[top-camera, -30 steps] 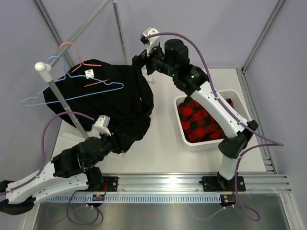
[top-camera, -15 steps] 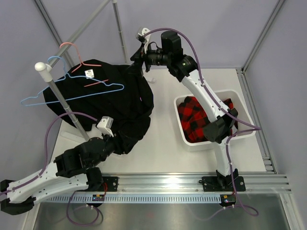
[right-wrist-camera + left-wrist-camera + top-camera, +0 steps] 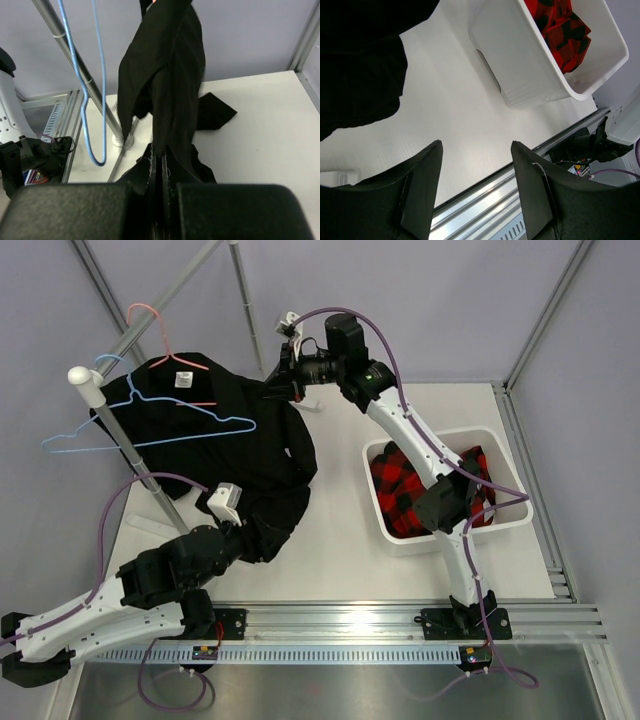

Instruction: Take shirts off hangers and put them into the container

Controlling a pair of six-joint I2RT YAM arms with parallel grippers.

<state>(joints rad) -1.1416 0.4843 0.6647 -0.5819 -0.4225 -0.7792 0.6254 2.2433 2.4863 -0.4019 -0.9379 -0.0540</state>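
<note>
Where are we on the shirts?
Done: plaid shirt lies in the basket. In hand: right end effector is shut on the black shirt, which hangs on the rack by the pink hanger; left end effector open, empty. Left: free it, bin it.

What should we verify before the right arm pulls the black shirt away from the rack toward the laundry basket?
1. Right gripper clamped on the black shirt: ok, its jaws are closed on a fold of fabric.
2. Left gripper gripping the shirt: not ok, it is open with nothing between its fingers.
3. Shirt free of the pink hanger: cannot tell; the hanger sits at the collar.
4. Light blue hanger out of the way: cannot tell; it overlaps the shirt in the top view.
5. Plaid shirt inside the laundry basket: ok.
</note>
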